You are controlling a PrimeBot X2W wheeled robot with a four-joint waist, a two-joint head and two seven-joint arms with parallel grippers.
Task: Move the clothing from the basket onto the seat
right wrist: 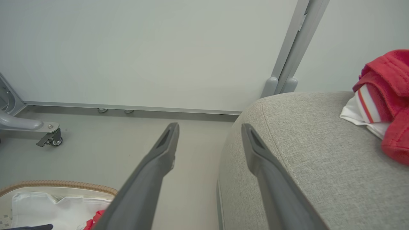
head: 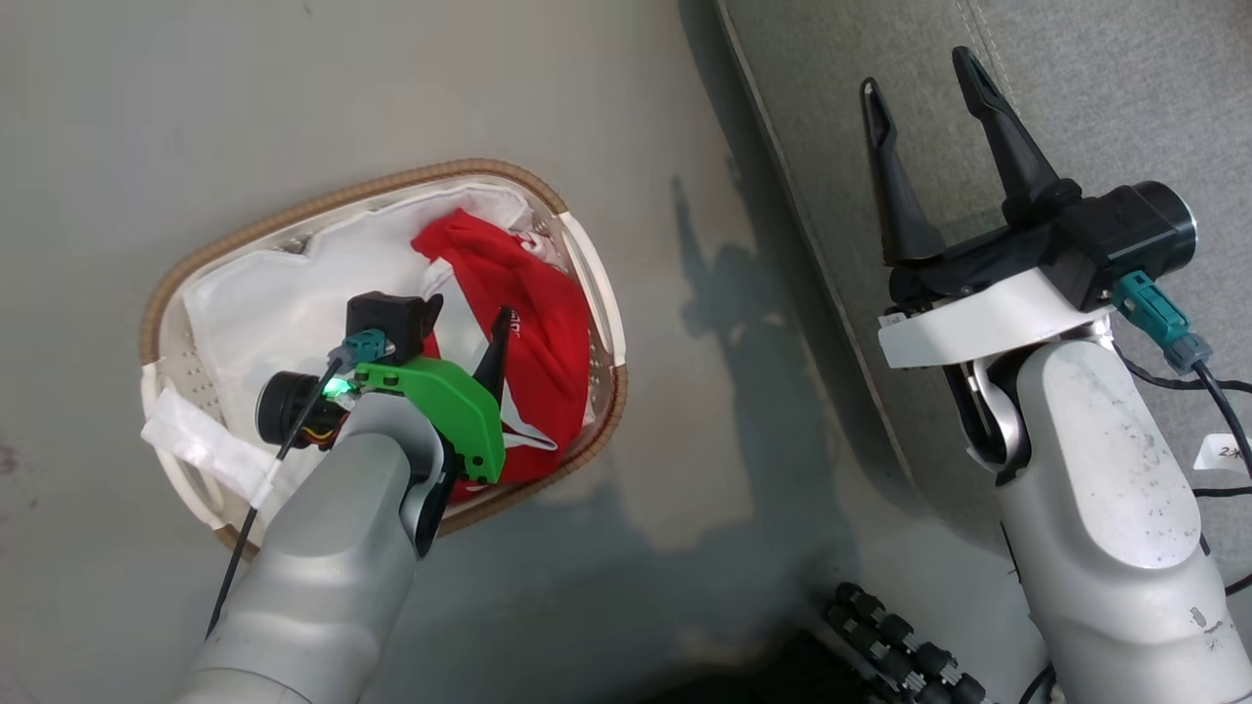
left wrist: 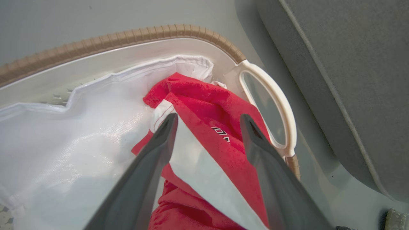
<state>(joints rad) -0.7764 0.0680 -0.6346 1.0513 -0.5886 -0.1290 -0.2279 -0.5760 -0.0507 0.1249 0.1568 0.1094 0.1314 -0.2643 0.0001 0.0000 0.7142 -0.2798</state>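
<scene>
1. Clothing, red with white panels, in two lots. One heap [head: 533,323] lies in the basket against its sofa-side wall; whether it is one garment or several cannot be told. A second red bundle with striped white trim [right wrist: 388,95] lies on the sofa.
2. Basket [head: 293,210]: one, oval, with a brown woven rim. It stands on the grey floor [head: 196,98] beside the sofa. One white liner [head: 284,303] covers its inside. One loop handle [left wrist: 281,105] faces the sofa.
3. Sofa [head: 1076,88]: one, in grey woven fabric with a stitched seam.
4. Left gripper [head: 468,318]: two dark fingers spread apart inside the basket, either side of the white panel of the heap. They grasp nothing; contact with the cloth cannot be told.
5. Right gripper [head: 916,73]: two fingers spread apart and empty, above the sofa's edge.
</scene>
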